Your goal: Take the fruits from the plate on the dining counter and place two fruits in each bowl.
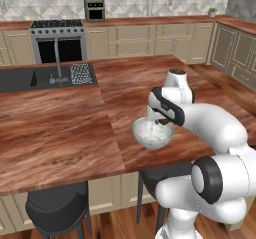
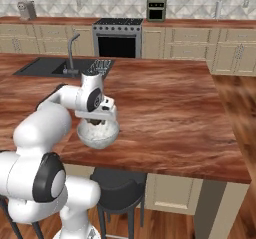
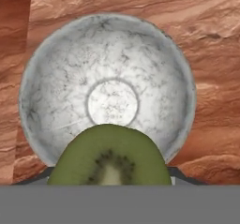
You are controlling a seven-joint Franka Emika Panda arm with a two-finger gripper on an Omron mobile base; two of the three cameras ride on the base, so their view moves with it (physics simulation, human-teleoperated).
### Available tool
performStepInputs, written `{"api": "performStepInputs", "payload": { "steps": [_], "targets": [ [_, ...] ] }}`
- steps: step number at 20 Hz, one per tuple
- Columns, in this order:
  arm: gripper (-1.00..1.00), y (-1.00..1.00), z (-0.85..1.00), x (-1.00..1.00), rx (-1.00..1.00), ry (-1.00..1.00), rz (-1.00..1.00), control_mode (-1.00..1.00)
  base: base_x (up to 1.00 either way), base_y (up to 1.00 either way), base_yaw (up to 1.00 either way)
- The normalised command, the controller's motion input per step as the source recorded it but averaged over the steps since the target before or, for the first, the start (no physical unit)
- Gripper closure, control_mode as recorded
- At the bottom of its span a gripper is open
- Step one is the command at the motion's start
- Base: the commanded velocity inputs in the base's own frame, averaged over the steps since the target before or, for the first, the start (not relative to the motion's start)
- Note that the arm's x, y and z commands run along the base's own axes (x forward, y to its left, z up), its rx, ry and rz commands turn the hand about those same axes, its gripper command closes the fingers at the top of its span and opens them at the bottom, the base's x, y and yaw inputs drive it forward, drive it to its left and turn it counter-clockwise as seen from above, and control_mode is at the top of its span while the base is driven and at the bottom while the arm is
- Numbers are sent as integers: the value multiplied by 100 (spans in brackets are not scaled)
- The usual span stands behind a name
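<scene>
My gripper (image 3: 110, 175) is shut on a green oval fruit (image 3: 110, 157), whose cut face shows bright green flesh with a pale core. The fruit hides most of the fingers. It hangs just above the near rim of the pale whitish-grey bowl (image 3: 112, 63), whose inside holds nothing. The bowl (image 1: 151, 135) stands near the front edge of the reddish-brown dining counter (image 1: 60, 128), with the gripper (image 1: 161, 121) directly over it. From the right, the gripper (image 2: 96, 121) dips toward the bowl (image 2: 98, 137). The plate, the olive bowl and the other fruits are out of view.
A black inset sink (image 1: 30, 79) with a faucet (image 1: 57, 58) lies at the counter's far left. A steel stove (image 1: 57, 42) stands against the back wall. Dark stools (image 1: 57, 208) (image 2: 120, 183) sit below the counter's front edge. Bare counter (image 2: 170, 108) stretches to the right.
</scene>
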Motion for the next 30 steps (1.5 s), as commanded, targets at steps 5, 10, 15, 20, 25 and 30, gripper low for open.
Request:
{"api": "performStepInputs", "payload": {
  "steps": [5, 10, 15, 20, 25, 30],
  "targets": [
    [100, 8, -38, 0, 0, 0, 0, -100, 0, 0, 0],
    [100, 5, -43, 2, 0, 0, 0, -100, 0, 0, 0],
    [100, 0, -21, 15, 0, 2, 0, -100, 0, 0, 0],
    [100, 0, -1, 30, 0, 0, 0, -100, 0, 0, 0],
    [100, 4, -24, 7, 0, 1, 0, -100, 0, 0, 0],
    [-100, 1, -23, 5, 0, 0, 0, -100, 0, 0, 0]
  ]
}}
